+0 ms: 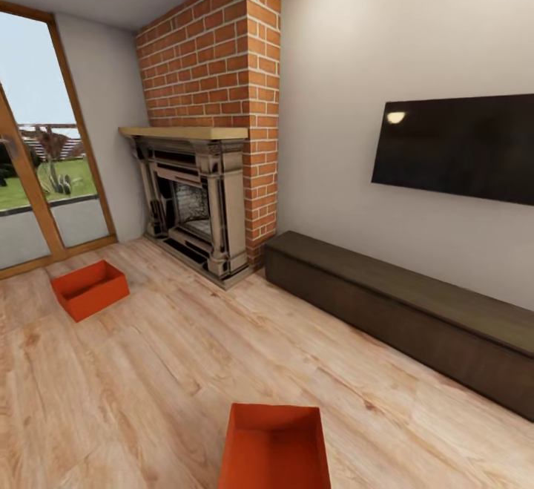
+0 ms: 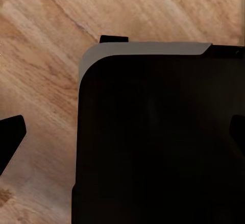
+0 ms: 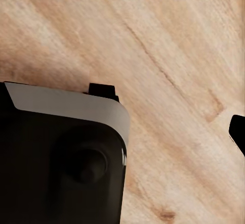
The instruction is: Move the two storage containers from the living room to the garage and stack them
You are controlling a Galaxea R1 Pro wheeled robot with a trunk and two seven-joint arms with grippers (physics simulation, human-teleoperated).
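Both storage containers sit open-side up on the living room plank floor (image 1: 148,392), near one (image 1: 274,448) ahead for pickup, far one (image 1: 90,289) by the window; left claw open, right claw's opening can't be told

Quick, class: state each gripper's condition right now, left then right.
Left gripper: open, fingertips wide apart, holding nothing.
Right gripper: cannot be told; one dark fingertip shows above the light wood plank floor.

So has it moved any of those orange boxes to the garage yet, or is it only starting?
Only starting, it seems. Both storage containers are on the living room's wood floor: one near the glass door, one at the bottom of the head view, just in front of the robot. Neither is lifted or stacked. Nothing is in hand: both wrist views look down at bare planks. Left: carrying both to the garage and stacking them.
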